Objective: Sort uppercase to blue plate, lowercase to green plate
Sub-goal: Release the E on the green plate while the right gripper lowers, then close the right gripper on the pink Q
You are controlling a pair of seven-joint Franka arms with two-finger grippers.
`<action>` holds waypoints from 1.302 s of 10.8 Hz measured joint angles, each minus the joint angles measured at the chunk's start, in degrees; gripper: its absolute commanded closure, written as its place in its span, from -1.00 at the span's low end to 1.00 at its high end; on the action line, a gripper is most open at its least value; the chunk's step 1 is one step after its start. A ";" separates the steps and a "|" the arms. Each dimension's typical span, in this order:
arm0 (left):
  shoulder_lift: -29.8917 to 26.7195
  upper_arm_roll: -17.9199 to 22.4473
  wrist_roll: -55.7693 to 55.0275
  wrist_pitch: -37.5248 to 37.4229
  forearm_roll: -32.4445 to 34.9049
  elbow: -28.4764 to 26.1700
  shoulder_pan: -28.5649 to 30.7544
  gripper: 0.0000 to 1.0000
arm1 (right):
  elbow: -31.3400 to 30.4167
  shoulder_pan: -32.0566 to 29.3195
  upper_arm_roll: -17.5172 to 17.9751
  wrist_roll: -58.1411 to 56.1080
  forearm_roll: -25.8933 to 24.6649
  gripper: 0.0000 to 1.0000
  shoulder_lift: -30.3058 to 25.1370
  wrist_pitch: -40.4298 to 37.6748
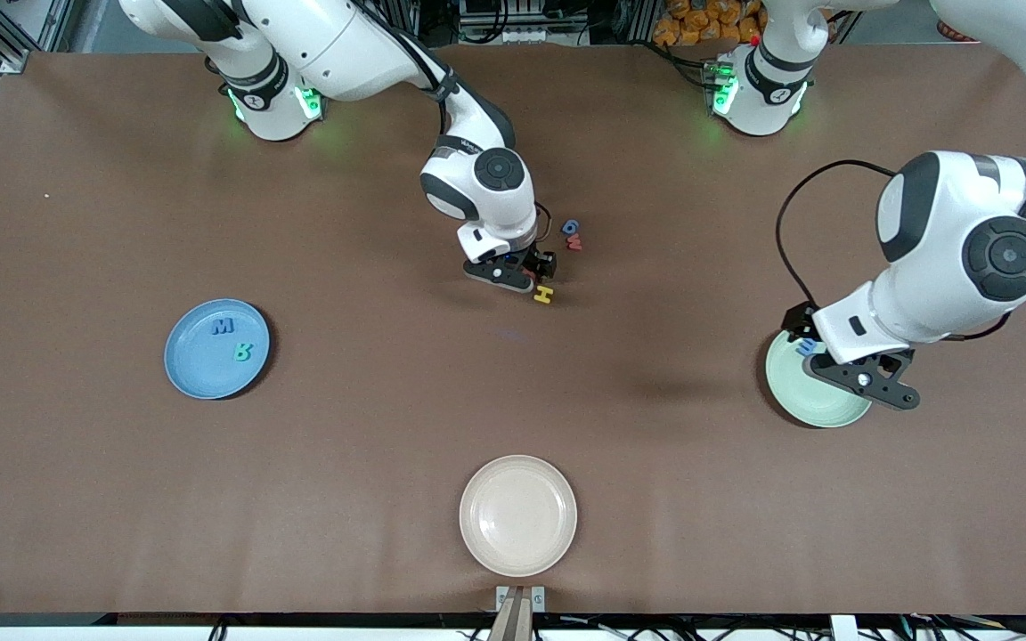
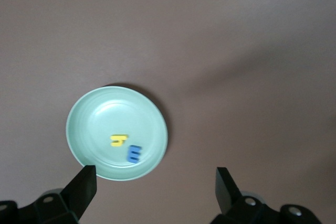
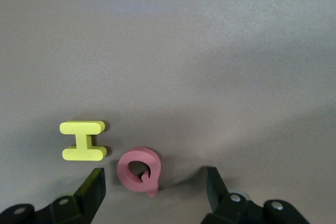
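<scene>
The blue plate (image 1: 201,369) lies toward the right arm's end and holds a blue M (image 1: 223,327) and a teal letter (image 1: 243,352). My right gripper (image 3: 155,187) is low over the table's middle (image 1: 517,271), open, with its fingers on either side of the red Q (image 3: 139,170) and apart from it. The yellow H (image 3: 84,140) lies just beside the Q (image 1: 543,294). My left gripper (image 2: 156,187) hangs open and empty over the rim of the green plate (image 2: 105,114), which holds a small yellow h (image 2: 119,140) and a blue m (image 2: 135,153).
A blue rounded letter (image 1: 572,227) and a dark red w (image 1: 574,242) lie together, farther from the front camera than the H. A cream plate (image 1: 518,543) sits near the table's front edge. The green plate (image 1: 807,401) lies toward the left arm's end.
</scene>
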 measured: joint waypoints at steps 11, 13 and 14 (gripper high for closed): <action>-0.05 0.10 -6.74 -2.15 -0.68 2.44 -2.48 -1.00 | 0.39 0.64 0.12 0.02 -1.63 -0.13 0.59 0.04; -0.05 0.37 -6.74 -2.15 -0.68 2.50 -2.52 -1.00 | 0.40 0.63 0.12 0.10 -1.63 -0.14 0.60 0.05; -0.05 0.76 -6.73 -2.15 -0.68 2.61 -2.52 -1.00 | 0.40 0.62 0.12 0.26 -1.63 -0.14 0.60 0.06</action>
